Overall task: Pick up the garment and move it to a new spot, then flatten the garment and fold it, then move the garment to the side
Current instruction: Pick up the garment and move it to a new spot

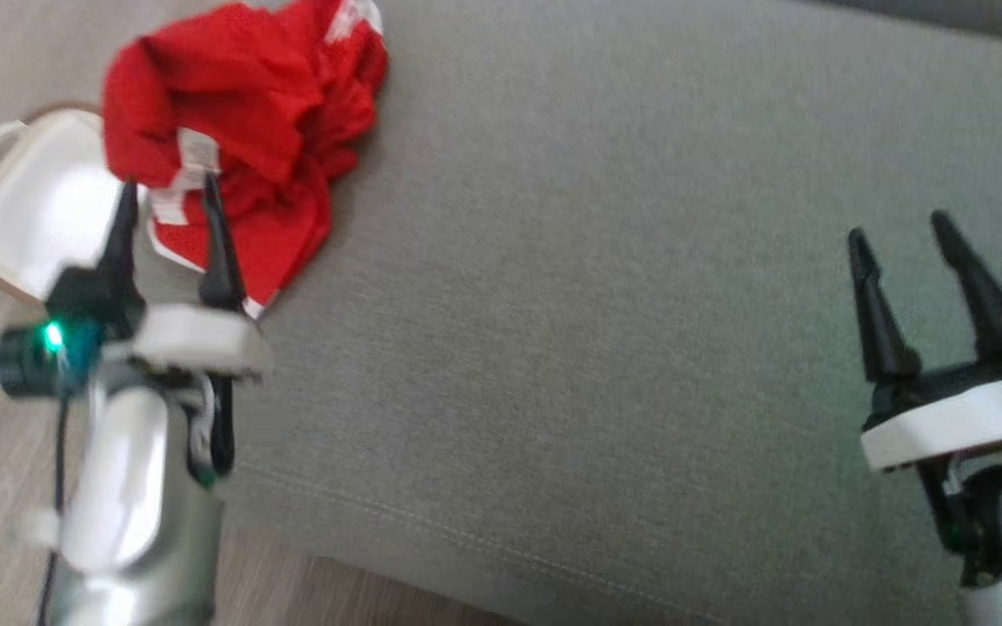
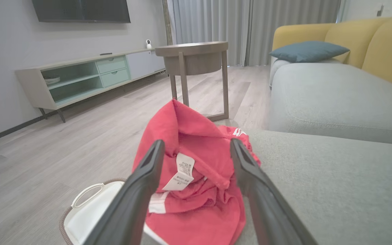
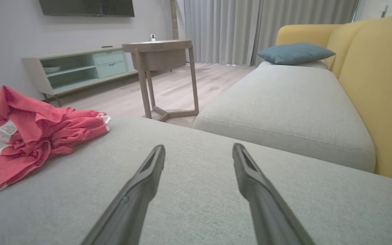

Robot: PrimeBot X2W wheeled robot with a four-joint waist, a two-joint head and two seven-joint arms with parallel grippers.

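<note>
The step in hand, as I judge it, is the first pickup. The red garment point(image 1: 249, 130) lies crumpled at about 11 o'clock in the head view, on a corner of the grey cushion point(image 1: 605, 313). One lobe spills past the edge over a white basket point(image 1: 23, 200) at 9 o'clock. The left gripper point(image 1: 169, 184) is released, jaws wide, and its fingers straddle the white label point(image 2: 182, 172) without visibly pinching any cloth. Whether the tips touch the fabric I cannot tell. The right gripper point(image 1: 898, 228) is likewise released, hovering over bare cushion at 4 o'clock, well apart from the garment. To grab well, the left gripper should push on toward 12 o'clock until a thick ridge of cloth sits deep between the fingers. It should then close on several layers rather than on the label alone, which would likely slip out. The lift should go straight up before carrying toward 3 o'clock, so the hanging lobe clears the basket rim and does not drag. The open middle of the cushion looks the best new spot, since both grippers can probably reach it for flattening. A crumpled garment will sag and swing, so the carry should be slow.
</note>
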